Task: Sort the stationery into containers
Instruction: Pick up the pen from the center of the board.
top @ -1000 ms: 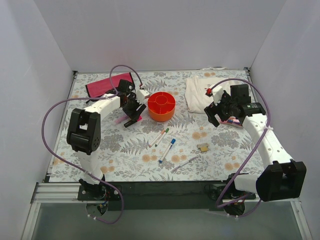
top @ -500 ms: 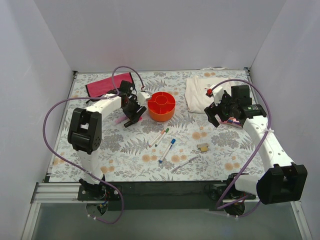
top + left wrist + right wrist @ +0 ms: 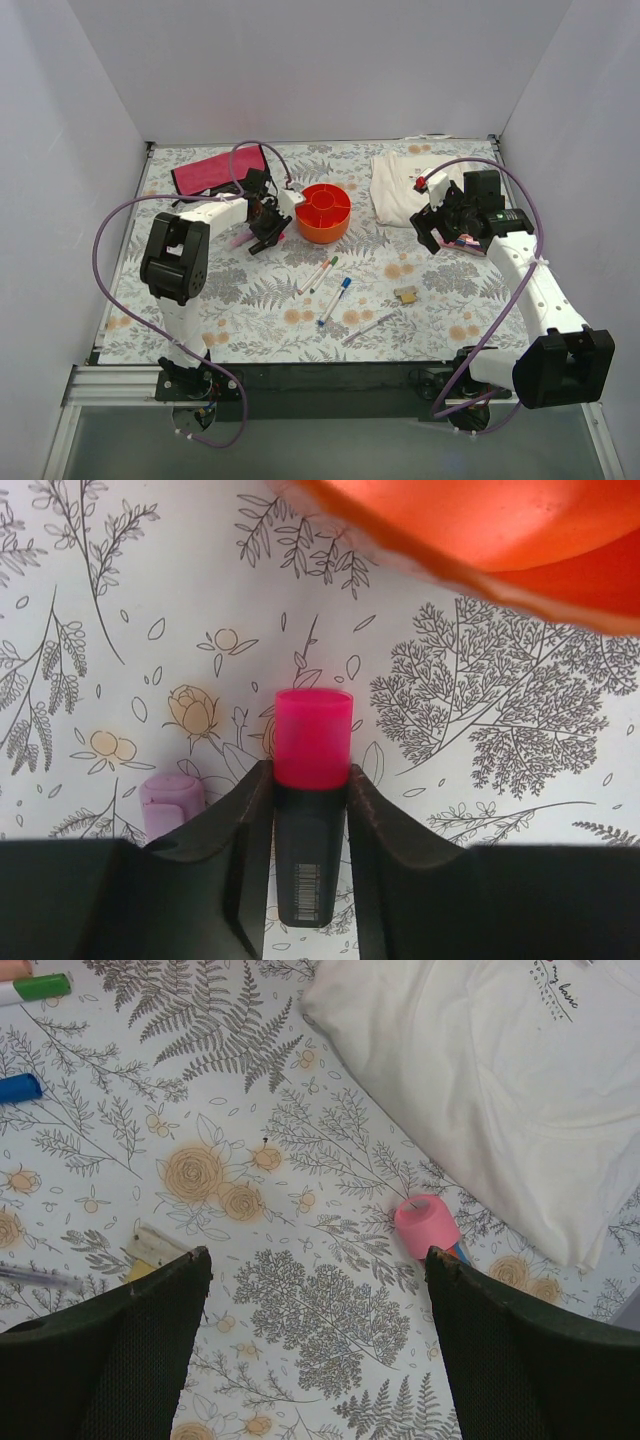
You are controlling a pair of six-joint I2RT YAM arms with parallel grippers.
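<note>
My left gripper is shut on a pink highlighter with a dark barrel, just left of the round orange-red tub, whose rim fills the top right of the left wrist view. A lilac highlighter lies on the mat beside my left finger. My right gripper is open and empty above the mat. A pink eraser-like lump lies by its right finger, and a tan block by its left finger.
Red- and green-capped markers, a blue-capped marker, a grey pen and the tan block lie mid-table. A white cloth sits at the back right, a pink pouch at the back left.
My left gripper has moved slightly down and closed on the pink highlighter. The right arm has barely shifted.
</note>
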